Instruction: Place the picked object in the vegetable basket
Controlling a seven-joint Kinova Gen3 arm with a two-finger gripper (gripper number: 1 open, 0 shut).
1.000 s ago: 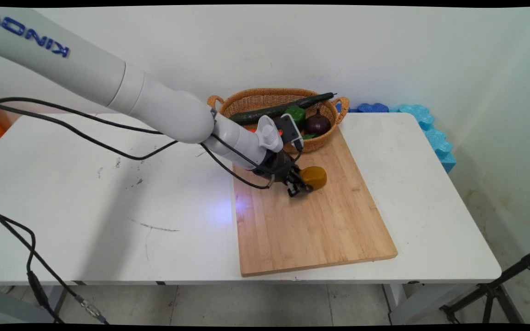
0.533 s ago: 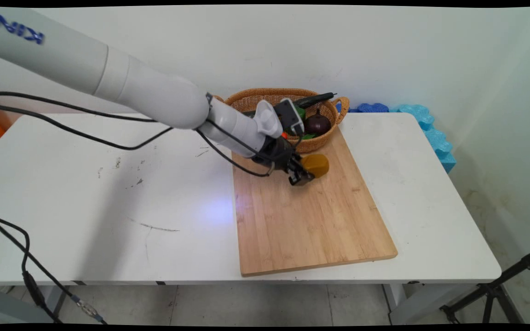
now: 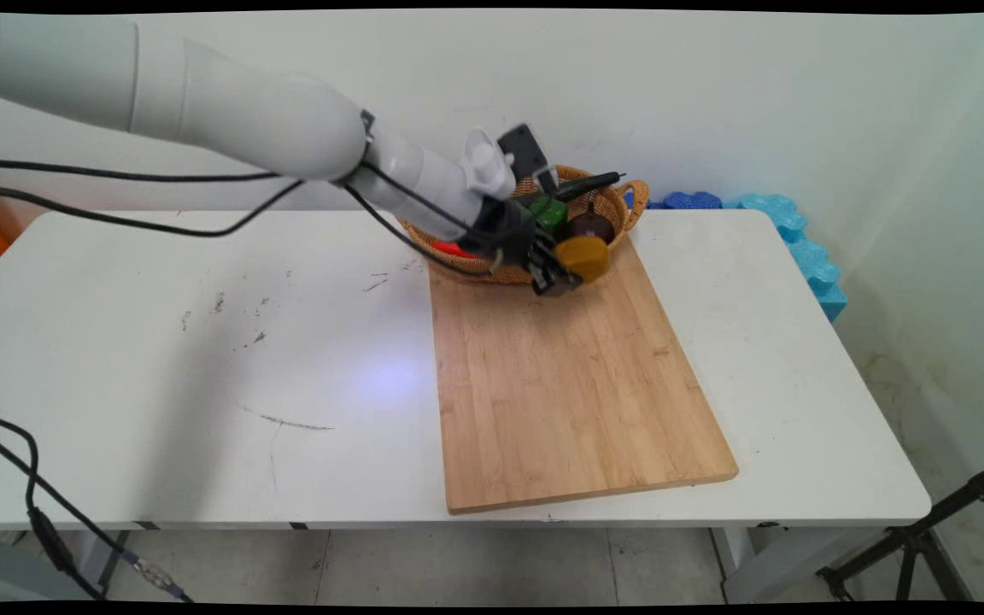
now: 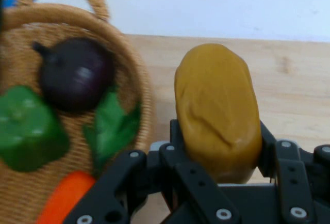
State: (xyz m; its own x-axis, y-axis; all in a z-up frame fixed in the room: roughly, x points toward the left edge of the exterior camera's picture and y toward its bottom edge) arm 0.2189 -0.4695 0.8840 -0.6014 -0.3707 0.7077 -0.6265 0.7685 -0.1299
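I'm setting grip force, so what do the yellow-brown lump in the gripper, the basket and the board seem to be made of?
Potato: smooth, matte, uniformly coloured, likely a plastic or rubber replica. Basket: woven wicker or rattan, its strands visible. Cutting board: pale bamboo or wood, with strip grain lines.

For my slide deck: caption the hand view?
Gripper holding a potato beside a wicker basket of vegetables.

Mustard-yellow potato (image 4: pixel 217 111), dark purple onion (image 4: pixel 76 74), tan woven basket (image 4: pixel 135 79) — black claw (image 3: pixel 562 272).
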